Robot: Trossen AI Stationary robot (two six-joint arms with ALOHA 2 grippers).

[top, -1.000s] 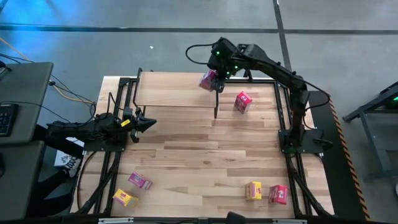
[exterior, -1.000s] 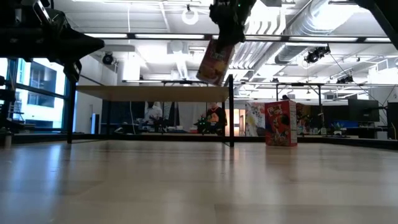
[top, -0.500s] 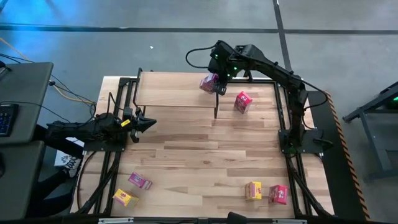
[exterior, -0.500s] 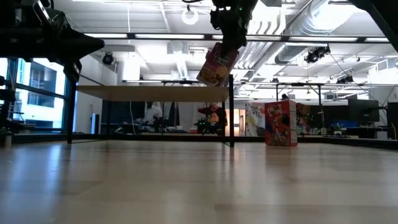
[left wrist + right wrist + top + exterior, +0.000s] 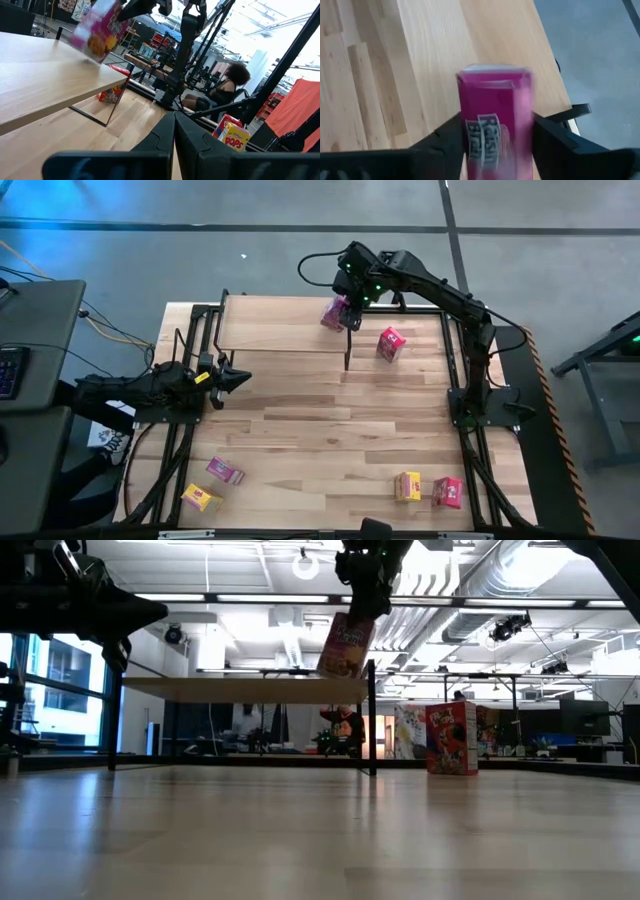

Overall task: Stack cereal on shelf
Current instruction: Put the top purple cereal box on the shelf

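My right gripper (image 5: 345, 302) hangs over the right end of the shelf (image 5: 280, 325), opening around a pink cereal box (image 5: 333, 313) that hovers tilted just above the plank (image 5: 240, 689). A second pink box (image 5: 390, 343) stands upright on the table right of the shelf. Near the front edge lie a pink box (image 5: 225, 471) and a yellow one (image 5: 201, 499) on the left, and a yellow box (image 5: 407, 486) beside a pink one (image 5: 447, 492) on the right. My left gripper (image 5: 238, 379) waits shut at the table's left side. My right gripper has the pink box between its two fingers (image 5: 445, 140), one on each broad side, near the box's upper end (image 5: 352, 622). The fingers come from above, pointing down. The box hangs tilted below them, its lower end (image 5: 335, 668) just over the shelf top.
The shelf's black leg (image 5: 372, 718) stands at its right front corner, close below the held box. Black metal frames (image 5: 462, 370) run along both table sides. The shelf top left of the box (image 5: 260, 325) and the table's middle (image 5: 330, 420) are bare wood. A person sits in the room beyond.
My right gripper has barely moved but has opened a little. The hanging pink box has swung, tilting one way and then coming back nearer upright, still just above the plank.
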